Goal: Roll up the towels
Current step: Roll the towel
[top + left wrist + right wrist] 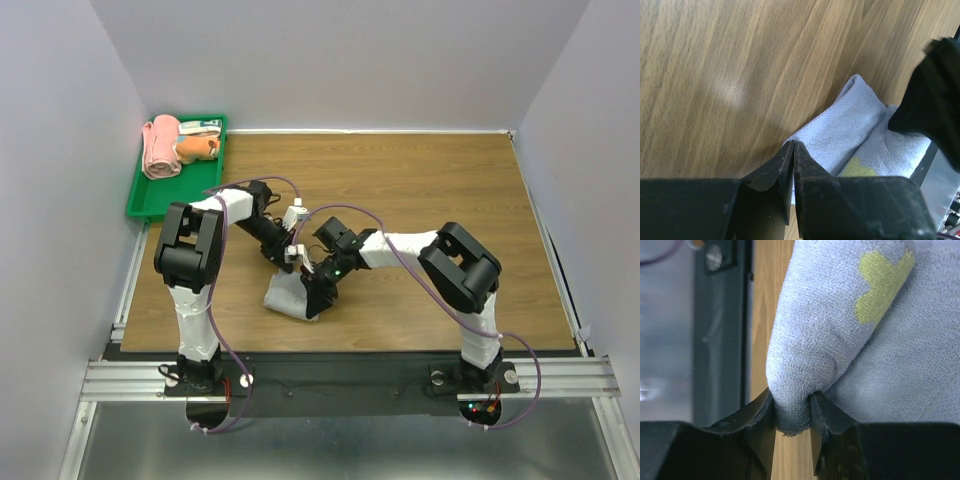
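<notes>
2 arms (262,228) (400,245) lowered, right claw (792,412) pinching towel (815,335)

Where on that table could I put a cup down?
The table is bare on its right half, beyond the right arm, and along the far edge beside the green tray. Crowded: near middle, both arms on the grey towel.

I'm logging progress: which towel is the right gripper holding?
The grey towel with the yellow mark, on the table; the right gripper pinches its fold. The pink towel and the orange towel lie in the green tray.
</notes>
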